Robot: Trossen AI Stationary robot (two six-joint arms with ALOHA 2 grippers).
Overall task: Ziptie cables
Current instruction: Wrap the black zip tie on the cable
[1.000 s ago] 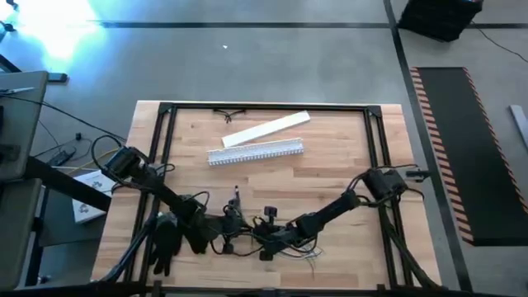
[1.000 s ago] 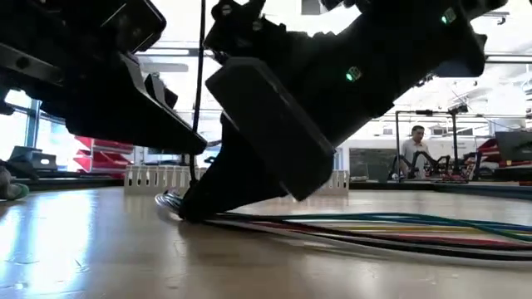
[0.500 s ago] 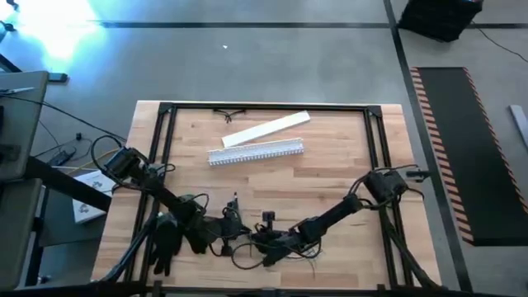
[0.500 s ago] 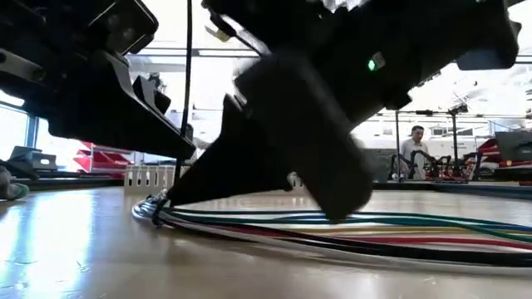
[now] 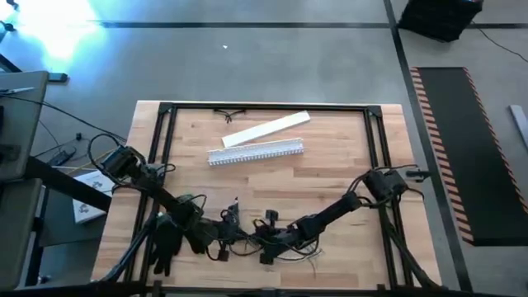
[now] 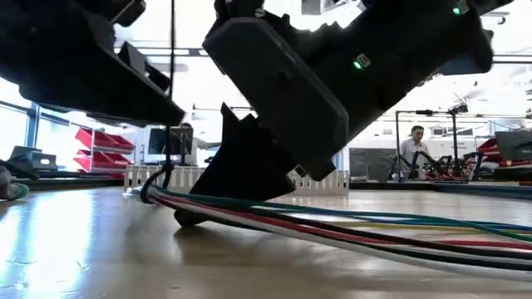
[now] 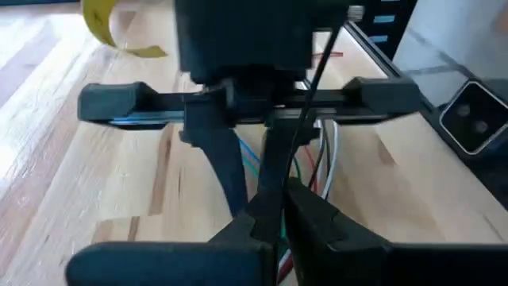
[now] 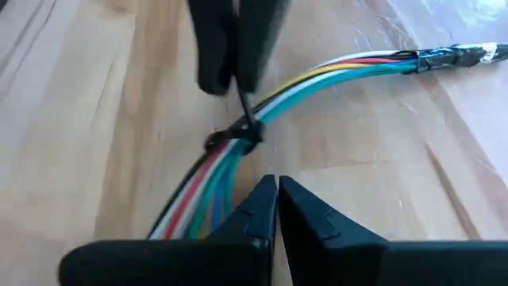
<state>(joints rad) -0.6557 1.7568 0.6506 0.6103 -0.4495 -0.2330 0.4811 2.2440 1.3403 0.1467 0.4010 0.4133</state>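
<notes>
- Right end effector [image 8: 276, 208] sits near the worktop's front edge, fingers pressed together with nothing between them, just short of the cables [image 8: 313, 78].
- Left end effector [image 8: 235, 49], beyond it, pinches the black ziptie [image 8: 238, 135] tail; the tie already circles the bundle.
- To cinch well, I would brace the bundle beside the tie and pull the tail straight.
- White slotted channel [image 5: 255, 152] lies towards the far edge.

Grey concrete floor [image 5: 247, 58], striped black mat [image 5: 462, 148], bright windows [image 6: 17, 124], red shelving [image 6: 100, 145].
</notes>
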